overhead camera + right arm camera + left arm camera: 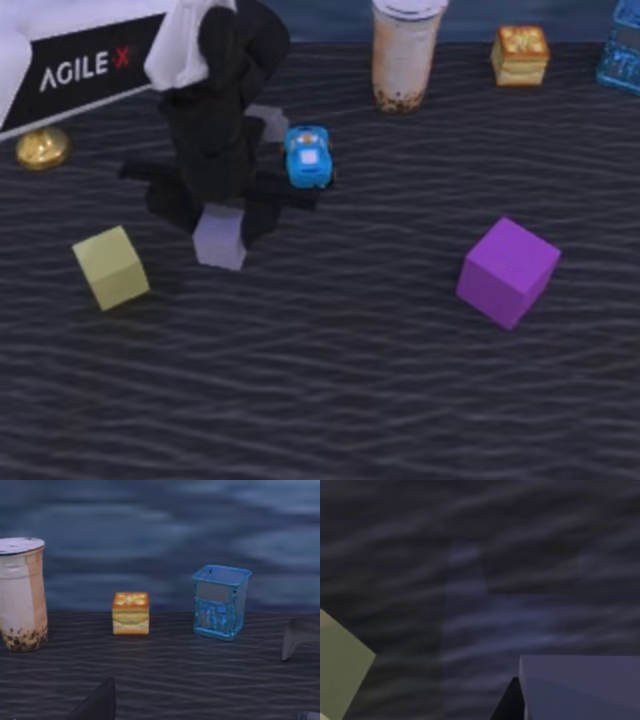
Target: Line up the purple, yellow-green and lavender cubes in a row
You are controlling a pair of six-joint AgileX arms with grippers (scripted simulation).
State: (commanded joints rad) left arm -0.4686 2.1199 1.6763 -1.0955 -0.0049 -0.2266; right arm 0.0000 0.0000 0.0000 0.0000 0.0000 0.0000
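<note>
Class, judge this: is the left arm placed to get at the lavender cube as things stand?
Probably yes: the left gripper hangs right over the lavender cube, with nothing between them; the yellow-green cube sits apart.

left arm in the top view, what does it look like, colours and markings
The left arm is mostly matte black and blocky, with a white shell section near its upper end. Its base carries a black panel reading AGILE X in white letters, the X in red. No cables show. The right arm is out of the top view.
</note>
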